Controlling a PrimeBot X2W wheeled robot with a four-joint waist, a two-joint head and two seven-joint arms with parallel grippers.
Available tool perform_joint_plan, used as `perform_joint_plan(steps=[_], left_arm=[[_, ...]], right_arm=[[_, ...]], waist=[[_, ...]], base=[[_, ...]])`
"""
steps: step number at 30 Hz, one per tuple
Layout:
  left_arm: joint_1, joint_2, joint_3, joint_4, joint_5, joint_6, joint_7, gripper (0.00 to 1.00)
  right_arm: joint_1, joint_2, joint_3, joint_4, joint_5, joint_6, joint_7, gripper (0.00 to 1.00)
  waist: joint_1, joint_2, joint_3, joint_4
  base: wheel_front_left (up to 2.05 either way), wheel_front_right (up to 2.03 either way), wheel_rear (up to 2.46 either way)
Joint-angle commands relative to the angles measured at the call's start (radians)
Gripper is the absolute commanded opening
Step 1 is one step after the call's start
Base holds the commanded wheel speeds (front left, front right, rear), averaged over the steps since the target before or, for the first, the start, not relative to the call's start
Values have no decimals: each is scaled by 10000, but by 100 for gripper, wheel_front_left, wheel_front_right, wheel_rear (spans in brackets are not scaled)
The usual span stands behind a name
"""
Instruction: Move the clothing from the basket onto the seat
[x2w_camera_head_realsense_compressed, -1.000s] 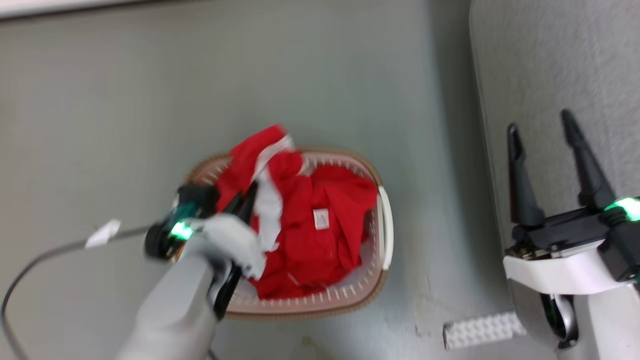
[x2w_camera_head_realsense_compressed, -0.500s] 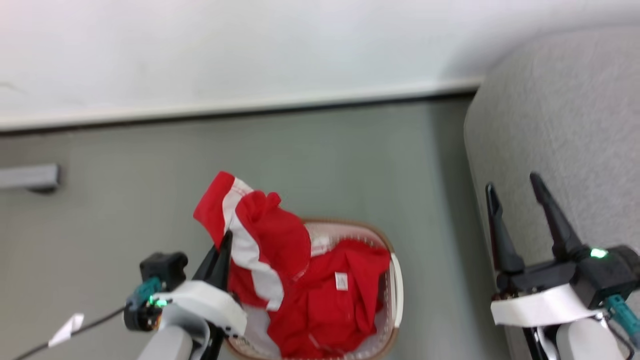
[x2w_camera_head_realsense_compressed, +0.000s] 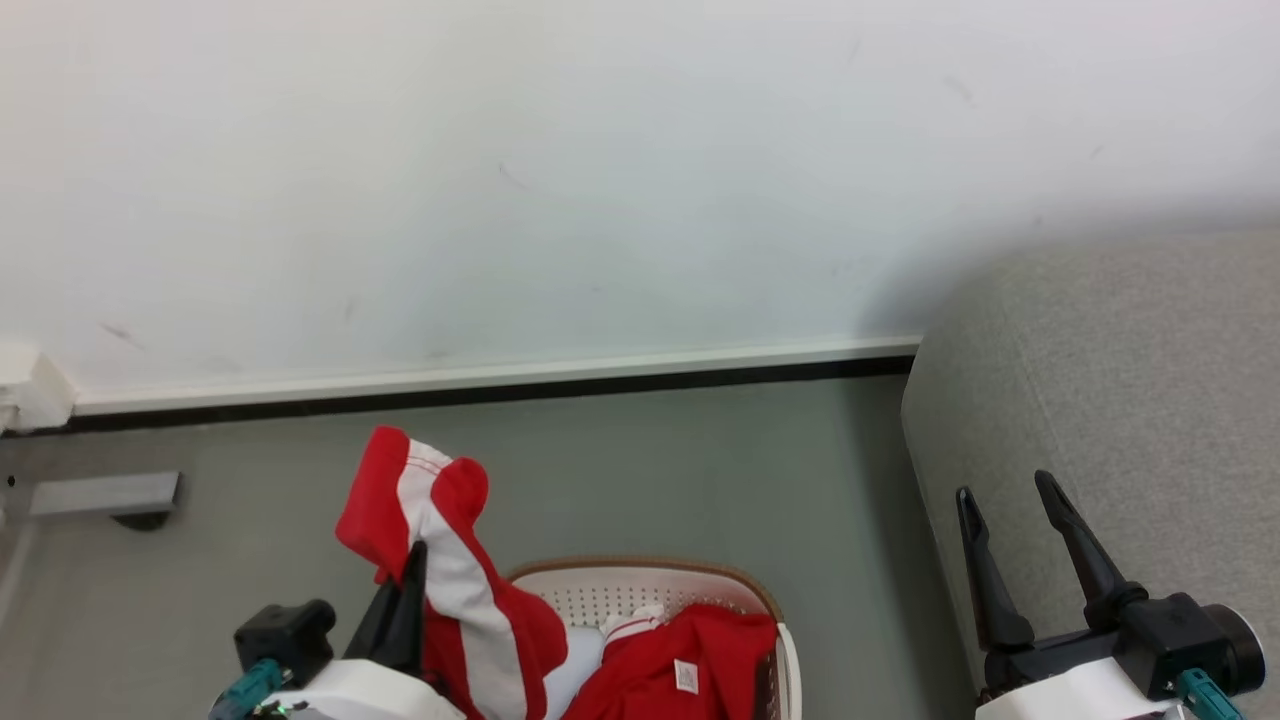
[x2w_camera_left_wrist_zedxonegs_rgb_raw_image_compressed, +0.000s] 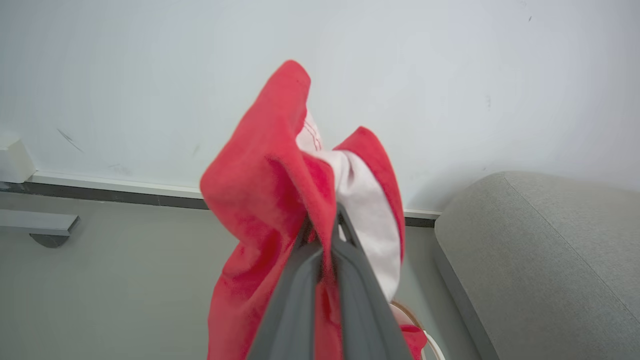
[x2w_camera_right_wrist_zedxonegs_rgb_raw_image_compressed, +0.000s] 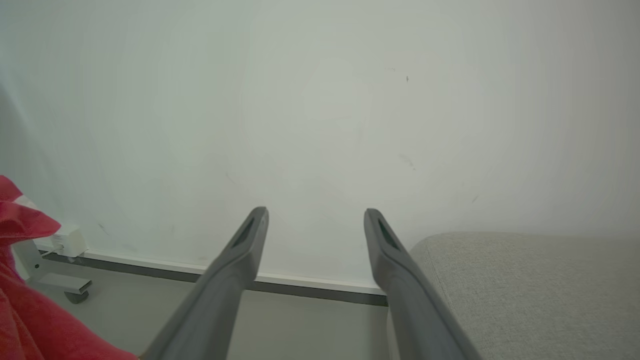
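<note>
Moved: left gripper (x2w_camera_head_realsense_compressed: 414, 552) is raising a red-and-white garment (x2w_camera_head_realsense_compressed: 378, 500) clear of the basket (x2w_camera_head_realsense_compressed: 640, 573), higher than a second ago; the head camera is tilting up as well.
Grip: jaws are clenching a fold, so the cloth is hanging beside the fingers and clearing the rim.
Still waiting: another red piece (x2w_camera_head_realsense_compressed: 700, 650) is lying inside the basket.
Other arm: right gripper (x2w_camera_head_realsense_compressed: 1003, 490) is idling spread wide, grasping nothing.
Seat (x2w_camera_head_realsense_compressed: 1130, 400): sitting to the right, probably receiving the garment next.

Two red garments (x2w_camera_head_realsense_compressed: 455, 585), one basket (x2w_camera_head_realsense_compressed: 640, 570), one grey seat (x2w_camera_head_realsense_compressed: 1130, 400)
</note>
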Motion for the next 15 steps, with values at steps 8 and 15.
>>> perform_joint_plan(steps=[8,15], left_arm=[[626,420,107,-1368,-28,368,542,0],[582,593,-120,-2446,186,447,999,0]], right_arm=[[216,-28,124,7,59,-21,7,100],[-54,-28,1210,-173,144,-21,7,100]], waist=[[3,-1,-424,-100],[3,-1,-483,-43]], base=[[0,0,0],[0,0,0]])
